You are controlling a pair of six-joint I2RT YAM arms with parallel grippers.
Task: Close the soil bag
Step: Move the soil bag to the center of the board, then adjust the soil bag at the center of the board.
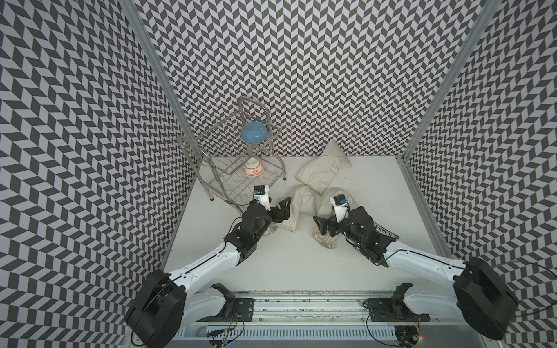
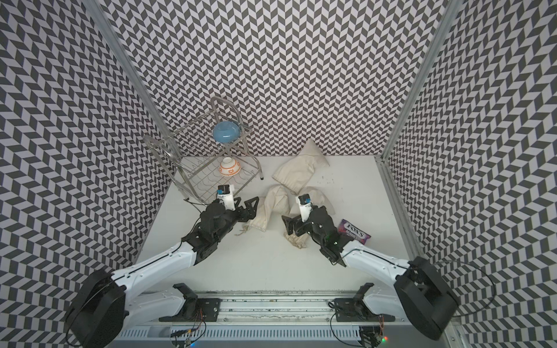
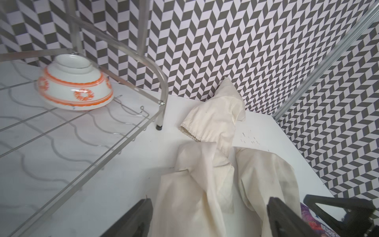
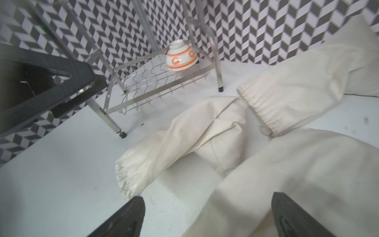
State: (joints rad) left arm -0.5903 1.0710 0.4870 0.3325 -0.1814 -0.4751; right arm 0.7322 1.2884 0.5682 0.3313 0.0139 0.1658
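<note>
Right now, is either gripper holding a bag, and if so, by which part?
Nothing is held. The left gripper and the right gripper both stand open at the cream bags, jaws wide, clamping no cloth.

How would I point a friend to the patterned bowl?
Look to the metal wire rack standing in the far left corner. On its lower shelf a bowl sits upside down. It is white with orange bands and rosettes, unlike the plain blue bowl on the shelf above.

Three cloth bags (image 1: 322, 170) (image 1: 301, 205) (image 1: 324, 242); two bowls: blue bowl (image 1: 254, 133), orange-patterned bowl (image 1: 253, 169); one wire rack (image 1: 232, 180); one candy packet (image 2: 353, 231).
</note>
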